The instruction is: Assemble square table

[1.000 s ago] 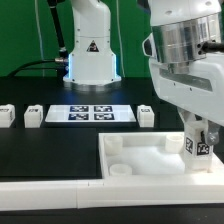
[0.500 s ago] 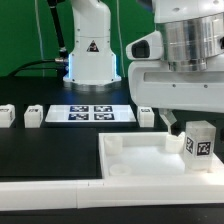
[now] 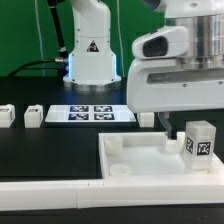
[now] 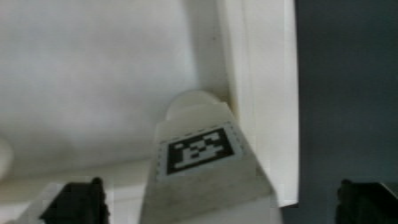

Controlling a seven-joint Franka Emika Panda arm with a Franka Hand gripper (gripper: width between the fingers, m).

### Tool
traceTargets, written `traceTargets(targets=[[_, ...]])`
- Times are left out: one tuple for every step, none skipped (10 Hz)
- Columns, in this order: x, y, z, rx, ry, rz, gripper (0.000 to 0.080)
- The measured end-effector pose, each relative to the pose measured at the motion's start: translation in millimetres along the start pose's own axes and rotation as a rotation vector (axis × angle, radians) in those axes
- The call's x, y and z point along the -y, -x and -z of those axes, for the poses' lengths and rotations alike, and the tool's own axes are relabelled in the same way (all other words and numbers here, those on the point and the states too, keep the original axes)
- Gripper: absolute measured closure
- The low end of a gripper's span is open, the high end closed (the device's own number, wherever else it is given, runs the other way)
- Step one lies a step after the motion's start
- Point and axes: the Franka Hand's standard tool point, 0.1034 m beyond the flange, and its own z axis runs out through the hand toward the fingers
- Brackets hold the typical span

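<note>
The square table's white top [image 3: 118,150] lies rim-up at the front of the exterior view's right. One tagged white leg [image 3: 200,140] stands upright in its right corner. My gripper [image 3: 194,126] hovers just above that leg, open. In the wrist view the leg [image 4: 214,150] sits against the top's raised rim [image 4: 267,60]. My gripper [image 4: 222,205] straddles it, and both dark fingertips [image 4: 80,200] stand clear of its sides. More leg blocks lie on the black table: two at the far left [image 3: 5,115] [image 3: 33,115] and one [image 3: 147,118] behind the top.
The marker board [image 3: 90,112] lies flat in the middle, in front of the robot base [image 3: 90,55]. A long white bar fence [image 3: 50,195] runs along the front edge. My arm's bulky hand [image 3: 180,70] fills the exterior view's upper right.
The jaws have opened off the leg. The leg stays standing in the top's corner.
</note>
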Motion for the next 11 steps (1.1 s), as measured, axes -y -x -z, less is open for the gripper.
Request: traceTargets(targets=[[-1.1,0.1,-0.7,0.0,-0.003,0.008,0.015],[-0.9,0.0,-0.6,0.0,-0.003,-0.021,0.018],[-0.5,0.1,-0.6,0.0,-0.005,-0.049,0.0333],[0.0,0.2,-0.7,0.0,-0.005,-0.1,0.0333],[-0.4,0.3,-0.8,0.001,-0.004,-0.143,0.0483],[-3.6,0.2,-0.9,0.001,-0.001,-0.241,0.05],[-3.7,0.2,-1.0,0.001,-0.001,-0.274,0.0501],[-3.9,0.0,-0.9,0.002,-0.004,-0.379,0.0501],[-3.7,-0.3,0.2,0.003,-0.01,-0.577,0.0502],[-2.0,0.4,0.9,0.006,-0.01,-0.795,0.0502],[-0.1,2.1,-1.9,0.015,-0.027,-0.955,0.0502]])
